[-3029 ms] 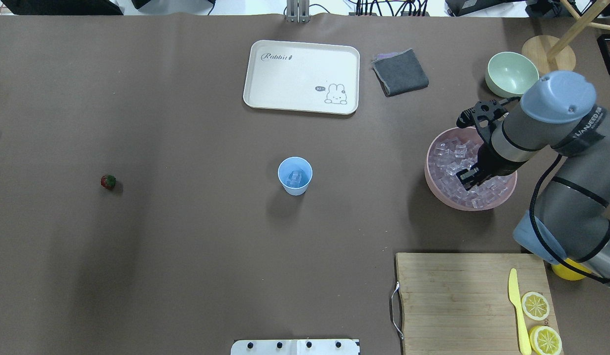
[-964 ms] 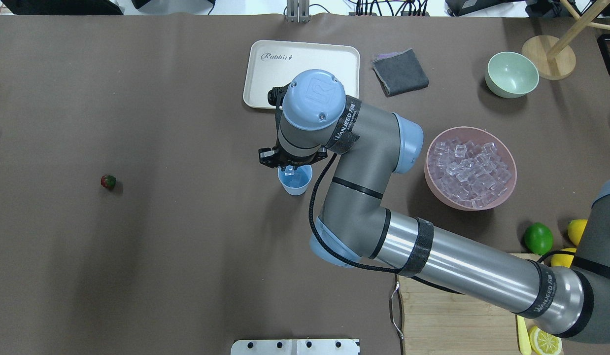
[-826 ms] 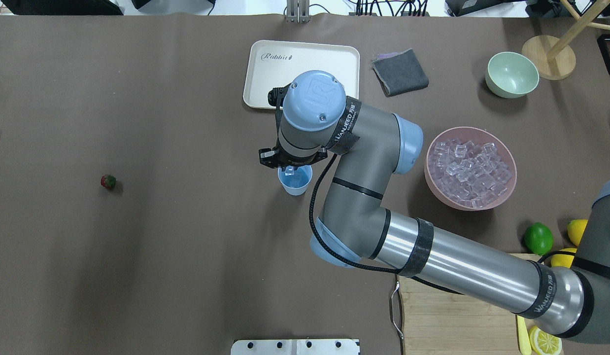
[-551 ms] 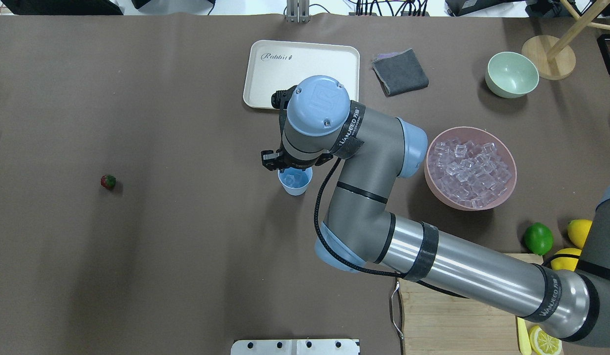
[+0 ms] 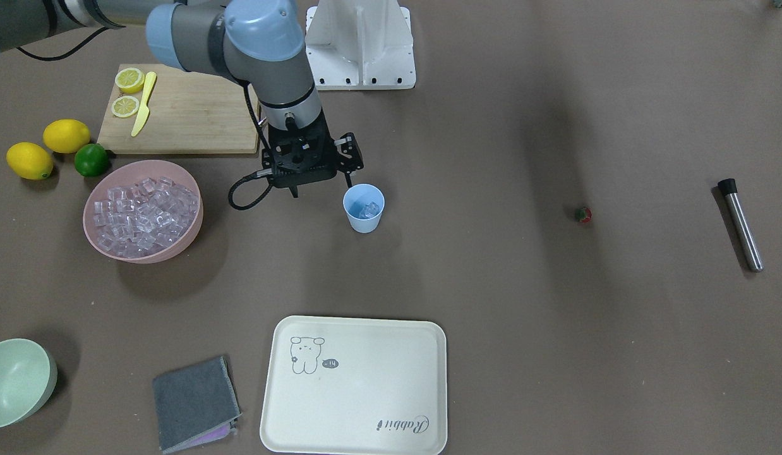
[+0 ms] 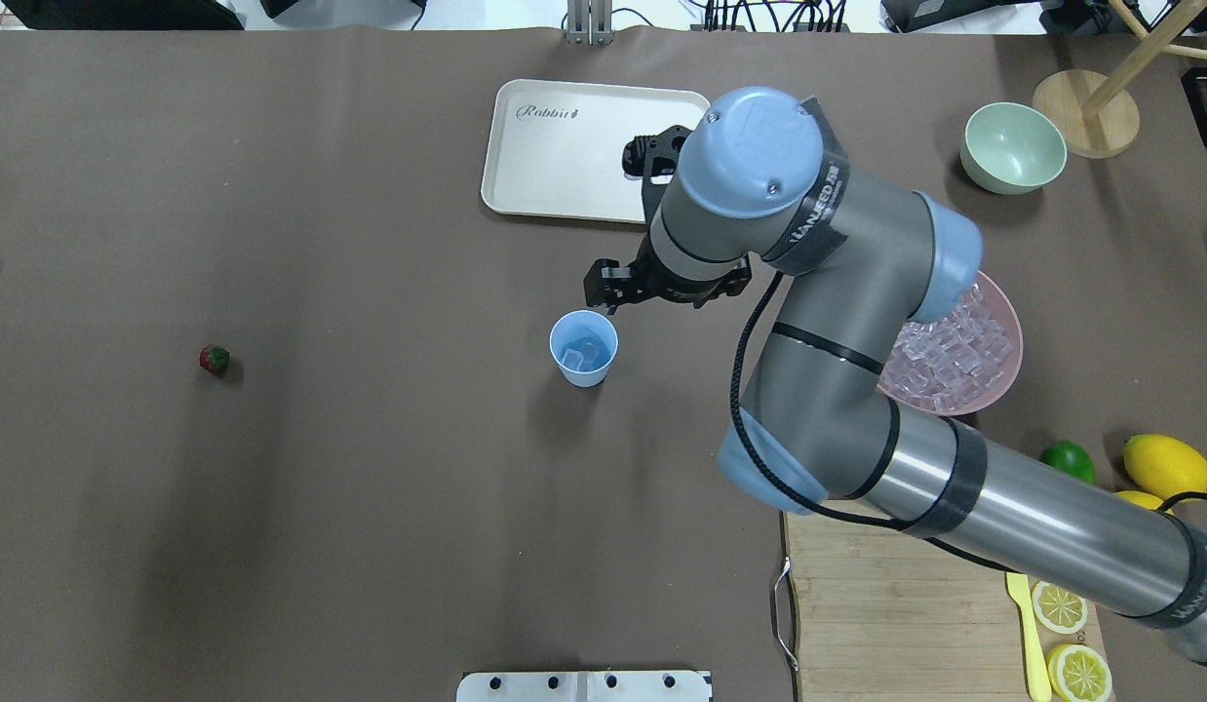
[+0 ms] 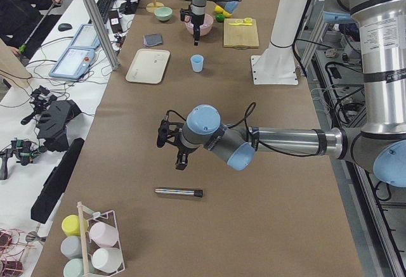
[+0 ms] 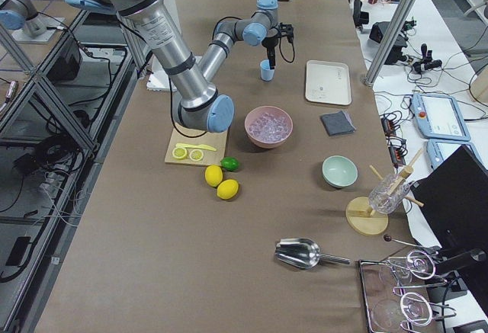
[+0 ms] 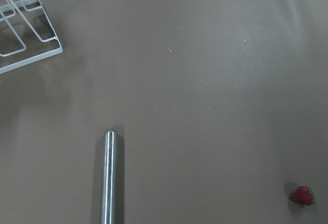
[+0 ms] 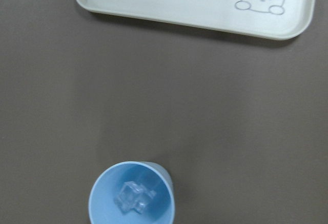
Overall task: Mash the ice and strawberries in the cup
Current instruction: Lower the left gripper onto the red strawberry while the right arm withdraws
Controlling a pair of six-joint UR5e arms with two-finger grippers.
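The right arm (image 6: 837, 322) covers part of the pink bowl (image 6: 1005, 375), the lime (image 6: 1069, 459) and a tray (image 6: 564, 156) corner. The left tool (image 7: 169, 151) is open. The cup (image 10: 159, 206) is cut off in the right wrist view.

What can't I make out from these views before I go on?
- Left hand: seen only in the exterior left view, open.
- Ice in the cup: clear cubes overlap in the right wrist view; no count possible.
- Pink bowl: overhead, the right arm covers much of it.
- Steel muddler: left wrist view, cut off by the bottom edge.
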